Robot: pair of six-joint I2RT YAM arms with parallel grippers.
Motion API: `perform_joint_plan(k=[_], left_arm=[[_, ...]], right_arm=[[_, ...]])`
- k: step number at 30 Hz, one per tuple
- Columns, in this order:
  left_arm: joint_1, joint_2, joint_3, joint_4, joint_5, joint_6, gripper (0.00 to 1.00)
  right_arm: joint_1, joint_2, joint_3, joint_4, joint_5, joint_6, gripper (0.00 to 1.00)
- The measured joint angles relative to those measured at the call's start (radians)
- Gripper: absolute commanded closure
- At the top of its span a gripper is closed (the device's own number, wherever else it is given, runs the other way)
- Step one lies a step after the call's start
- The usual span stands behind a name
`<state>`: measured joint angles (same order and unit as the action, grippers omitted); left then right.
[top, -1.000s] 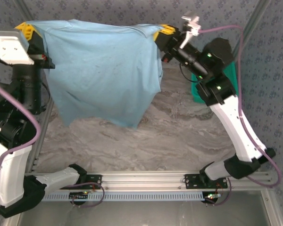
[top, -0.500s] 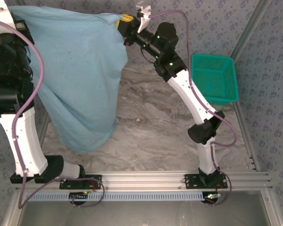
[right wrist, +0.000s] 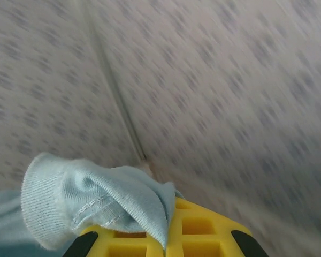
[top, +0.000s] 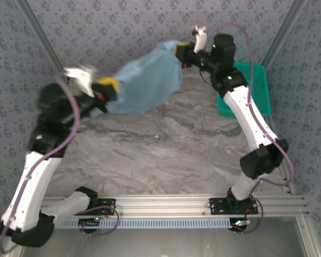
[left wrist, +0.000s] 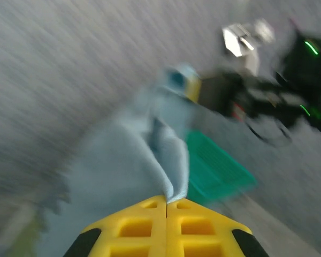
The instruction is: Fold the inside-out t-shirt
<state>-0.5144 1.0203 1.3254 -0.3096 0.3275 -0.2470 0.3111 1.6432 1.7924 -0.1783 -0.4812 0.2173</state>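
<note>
The light-blue t-shirt [top: 144,80] hangs stretched in the air between both grippers, above the far part of the table. My left gripper [top: 108,85] is shut on its lower-left end; in the left wrist view a fold of cloth [left wrist: 166,155] comes out from between the closed yellow fingers [left wrist: 134,227]. My right gripper [top: 182,49] is shut on the upper-right end, near the back wall. A ribbed, stitched edge of the t-shirt [right wrist: 96,201] drapes over its yellow fingers [right wrist: 203,230] in the right wrist view. Both wrist views are motion-blurred.
A teal mesh basket [top: 257,88] stands at the table's right side, partly behind the right arm, and shows as a green blur [left wrist: 216,168] past the cloth. The marbled table [top: 166,155] lies below. Patterned walls close in the back and sides.
Both arms swung right with the shirt. The left gripper dropped lower toward the middle, and the shirt went from a wide hanging sheet to a narrower, bunched band between the grippers.
</note>
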Motion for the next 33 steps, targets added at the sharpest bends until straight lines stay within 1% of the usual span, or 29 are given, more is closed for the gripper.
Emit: perform_joint_plan(k=[2,4,6,9,10,12,14,16,18,20,23,25,28,30,31,33], left_arm=[[-0.152,0.070,-0.119,0.071,0.007,-0.028,1.00],[-0.282,0.212,-0.197,0.151,0.012,-0.061,1.00],[-0.382,0.378,-0.222,0.205,0.021,-0.090,1.00],[-0.482,0.608,-0.191,0.261,0.047,-0.114,1.00],[-0.500,0.663,-0.164,0.264,0.057,-0.119,1.00],[-0.526,0.776,-0.082,0.272,0.082,-0.121,1.00],[-0.531,0.832,-0.018,0.289,0.101,-0.119,1.00],[-0.525,0.845,0.023,0.291,0.112,-0.113,1.00],[-0.504,0.843,0.045,0.309,0.131,-0.110,1.00],[-0.466,0.839,0.048,0.327,0.154,-0.114,1.00],[-0.386,0.839,0.048,0.341,0.185,-0.134,1.00],[-0.340,0.841,0.051,0.342,0.201,-0.144,1.00],[-0.294,0.866,0.076,0.344,0.229,-0.163,1.00],[-0.280,0.879,0.082,0.344,0.243,-0.173,1.00],[-0.277,0.882,0.082,0.344,0.250,-0.175,1.00],[-0.274,0.887,0.082,0.340,0.261,-0.182,1.00]], right_arm=[[-0.070,-0.054,-0.145,-0.077,0.031,0.003,0.89],[-0.126,-0.069,-0.238,-0.162,0.085,0.003,0.82],[-0.177,-0.057,-0.309,-0.267,0.163,-0.003,0.72],[-0.227,-0.042,-0.392,-0.380,0.270,-0.023,0.62],[-0.234,-0.045,-0.417,-0.403,0.297,-0.026,0.60],[-0.245,-0.073,-0.481,-0.437,0.345,-0.023,0.48],[-0.253,-0.131,-0.539,-0.467,0.375,-0.023,0.44],[-0.259,-0.212,-0.580,-0.492,0.391,-0.020,0.44],[-0.264,-0.328,-0.635,-0.496,0.392,-0.011,0.44],[-0.266,-0.457,-0.710,-0.495,0.384,0.012,0.44],[-0.253,-0.655,-0.861,-0.476,0.325,0.058,0.44],[-0.208,-0.767,-0.974,-0.448,0.274,0.093,0.43],[-0.074,-0.865,-1.138,-0.355,0.231,0.135,0.41],[0.020,-0.874,-1.243,-0.255,0.219,0.160,0.37],[0.052,-0.861,-1.275,-0.212,0.219,0.166,0.37],[0.103,-0.789,-1.314,-0.113,0.224,0.170,0.36]])
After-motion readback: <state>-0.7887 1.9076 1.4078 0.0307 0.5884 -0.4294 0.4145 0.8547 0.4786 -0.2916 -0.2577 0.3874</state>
